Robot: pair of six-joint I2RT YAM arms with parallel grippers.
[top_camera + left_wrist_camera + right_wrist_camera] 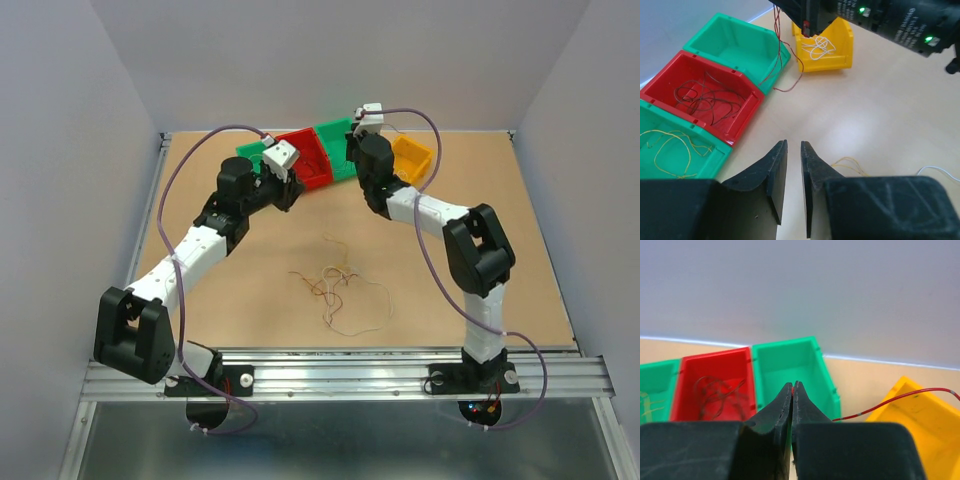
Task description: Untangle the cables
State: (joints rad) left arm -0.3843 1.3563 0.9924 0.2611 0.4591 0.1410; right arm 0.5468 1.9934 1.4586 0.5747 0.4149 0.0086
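Right jaws clenched on red wire (910, 392), left jaws parted, whole tangle (335, 283) shown overhead

The right claw (793, 386) pinches a red cable (900, 397) trailing right over the yellow bin (920, 425).

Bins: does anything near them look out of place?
Yes. A red wire, pinched in the right gripper's shut jaws, hangs beside the empty green bin with its ends in the air, outside every bin.
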